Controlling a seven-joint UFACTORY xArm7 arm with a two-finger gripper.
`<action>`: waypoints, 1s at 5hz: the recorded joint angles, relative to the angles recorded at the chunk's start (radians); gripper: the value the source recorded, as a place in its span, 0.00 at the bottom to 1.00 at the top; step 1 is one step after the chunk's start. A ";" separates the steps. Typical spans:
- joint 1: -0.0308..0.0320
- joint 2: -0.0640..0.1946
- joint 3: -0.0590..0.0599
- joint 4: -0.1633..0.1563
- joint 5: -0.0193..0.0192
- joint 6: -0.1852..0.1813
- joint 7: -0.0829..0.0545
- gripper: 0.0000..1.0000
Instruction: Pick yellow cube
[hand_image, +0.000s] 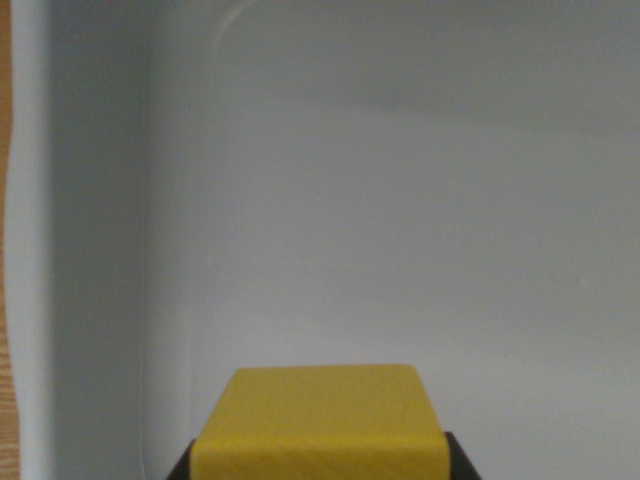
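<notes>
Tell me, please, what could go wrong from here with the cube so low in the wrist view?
1. Only the dark tips of the jaws show, either side of the cube; how firm the hold is cannot be judged, so the cube may slip when lifted.
2. The bin wall rises close on the wrist view's left; a sideways move that way could knock the cube or gripper against it.

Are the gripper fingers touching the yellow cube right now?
Touching. In the wrist view the dark fingers sit flush against both lower sides of the yellow cube, with no gap showing between them inside the white bin.
</notes>
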 joint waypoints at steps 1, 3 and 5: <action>0.0000 0.000 0.000 0.000 0.0000 0.000 0.000 1.00; -0.0011 -0.014 0.000 0.028 0.0018 0.042 0.001 1.00; -0.0021 -0.027 0.000 0.054 0.0035 0.080 0.002 1.00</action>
